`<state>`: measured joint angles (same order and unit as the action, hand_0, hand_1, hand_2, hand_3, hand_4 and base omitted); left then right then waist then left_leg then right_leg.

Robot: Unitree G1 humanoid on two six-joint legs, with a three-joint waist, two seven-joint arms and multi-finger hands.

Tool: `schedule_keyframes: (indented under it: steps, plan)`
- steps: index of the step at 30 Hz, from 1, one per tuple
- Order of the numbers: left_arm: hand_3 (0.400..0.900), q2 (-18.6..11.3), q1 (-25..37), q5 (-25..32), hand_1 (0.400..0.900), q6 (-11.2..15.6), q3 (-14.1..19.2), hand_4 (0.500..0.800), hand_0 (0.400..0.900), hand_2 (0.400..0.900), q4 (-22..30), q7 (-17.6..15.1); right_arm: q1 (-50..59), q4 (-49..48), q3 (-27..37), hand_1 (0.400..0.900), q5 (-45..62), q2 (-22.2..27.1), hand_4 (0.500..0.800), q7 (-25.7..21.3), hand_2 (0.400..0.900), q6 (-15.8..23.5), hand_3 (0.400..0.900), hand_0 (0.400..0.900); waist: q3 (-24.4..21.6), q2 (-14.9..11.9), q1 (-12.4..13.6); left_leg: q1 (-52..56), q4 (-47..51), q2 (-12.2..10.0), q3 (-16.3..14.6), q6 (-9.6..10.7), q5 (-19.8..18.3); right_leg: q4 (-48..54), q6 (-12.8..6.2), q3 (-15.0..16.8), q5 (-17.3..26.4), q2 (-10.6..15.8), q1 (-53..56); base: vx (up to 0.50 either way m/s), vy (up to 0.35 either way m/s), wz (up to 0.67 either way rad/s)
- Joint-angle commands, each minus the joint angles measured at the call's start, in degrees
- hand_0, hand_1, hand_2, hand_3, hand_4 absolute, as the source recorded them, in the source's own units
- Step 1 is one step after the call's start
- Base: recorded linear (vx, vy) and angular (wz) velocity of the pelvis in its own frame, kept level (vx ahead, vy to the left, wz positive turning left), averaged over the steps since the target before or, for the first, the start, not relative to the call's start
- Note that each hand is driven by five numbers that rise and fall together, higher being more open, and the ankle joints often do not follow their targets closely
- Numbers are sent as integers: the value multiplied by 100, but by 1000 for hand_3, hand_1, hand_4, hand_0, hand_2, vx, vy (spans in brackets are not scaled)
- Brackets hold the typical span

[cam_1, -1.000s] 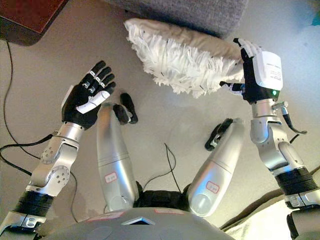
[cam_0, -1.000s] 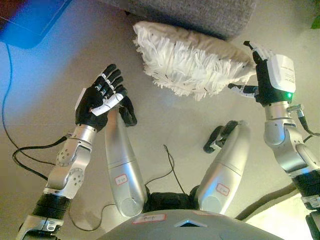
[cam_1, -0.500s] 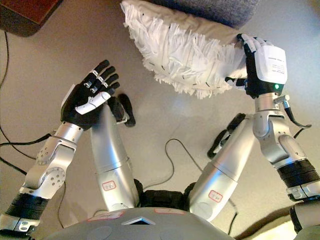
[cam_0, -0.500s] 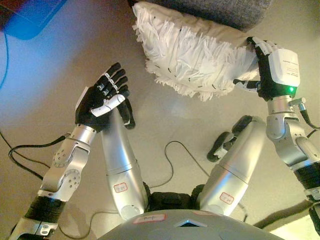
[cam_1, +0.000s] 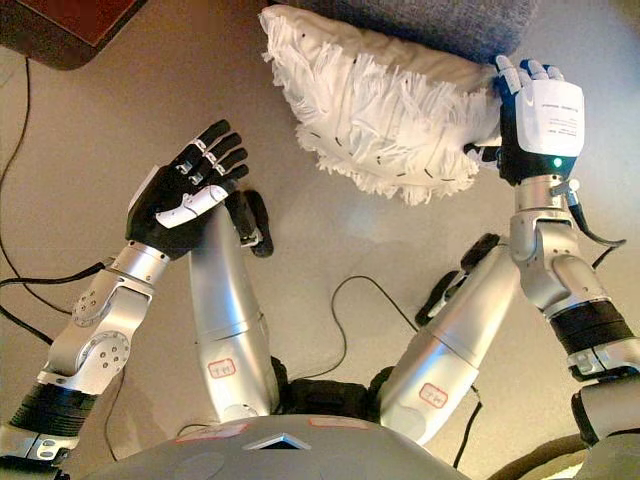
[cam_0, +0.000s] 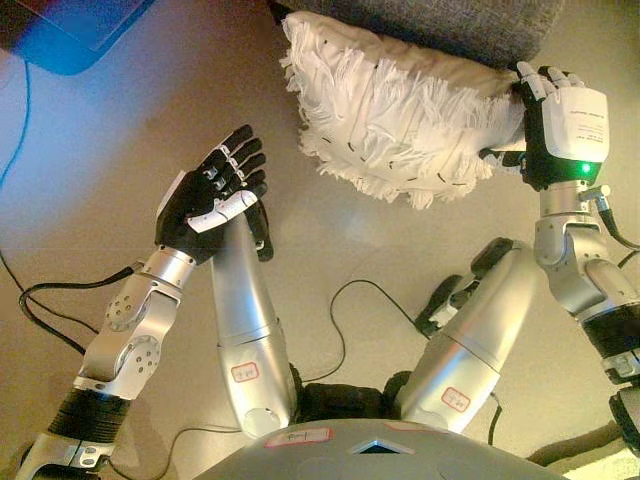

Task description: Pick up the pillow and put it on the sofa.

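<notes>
pillow point(cam_0: 400, 125) long axis left-right, below sofa point(cam_0: 440, 25) edge | right hand point(cam_0: 555, 130) open at its right end | left hand point(cam_0: 212, 195) fingers straight, apart, farther

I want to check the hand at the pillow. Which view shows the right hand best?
The right eye view: the right hand shows whole at the white fringed pillow, its fingers over the pillow's end. The left eye view shows it equally, only nearer the frame's right edge.

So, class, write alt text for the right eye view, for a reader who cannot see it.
The robot's right hand is open at the end of a shaggy white fringed pillow, which rests on the floor against the edge of a grey fabric sofa. Its left hand is raised open over the beige floor, apart from the pillow.
</notes>
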<state>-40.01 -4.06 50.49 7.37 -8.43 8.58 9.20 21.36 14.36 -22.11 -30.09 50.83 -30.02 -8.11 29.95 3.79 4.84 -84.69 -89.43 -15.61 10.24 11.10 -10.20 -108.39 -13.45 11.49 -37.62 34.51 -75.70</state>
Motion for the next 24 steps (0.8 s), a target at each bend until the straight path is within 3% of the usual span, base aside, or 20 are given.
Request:
schedule_keyframes:
  steps: [1, 8, 10, 11, 24]
  plan:
    - [900, 46, 90, 182, 900, 124, 115, 800, 900, 900, 237, 124, 1098, 168, 359, 900, -268, -11, 800, -66, 900, 142, 900, 900, -15, 174, 271, 523, -870, -348, 679, -170, -1586, 536, 558, 106, 1248, -168, -760, 43, 8, 5]
    - [900, 98, 180, 125, 900, -125, 75, 800, 900, 900, 289, 163, 1564, 216, 72, 900, 264, -175, 800, 923, 900, -174, 900, 900, -15, 195, 410, 488, -994, -342, 705, -192, -1647, 547, 585, 164, 1278, -25, -727, 43, -6, 6]
    - [900, 110, 182, 117, 900, -185, 69, 800, 900, 900, 303, 139, 1635, 164, 35, 814, 312, -241, 748, 1137, 814, -252, 814, 814, -15, 201, 428, 480, -1030, -344, 713, -188, -1658, 531, 590, 186, 1288, -1, -724, 41, 9, 2]
    - [900, 115, 176, 112, 900, -206, 64, 800, 900, 900, 297, 167, 1653, 124, 7, 400, 363, -269, 500, 1142, 400, -300, 400, 400, -15, 201, 441, 474, -1048, -360, 730, -192, -1658, 538, 597, 202, 1306, 26, -719, 40, 8, 3]
    - [900, 247, 131, 10, 900, -469, -6, 800, 900, 900, 333, 98, 1608, 31, 57, 400, 390, -581, 500, 1365, 400, -540, 400, 400, -15, 206, 487, 649, -1012, -420, 765, -177, -1599, 685, 614, 200, 1434, 165, -466, 37, 8, -1]
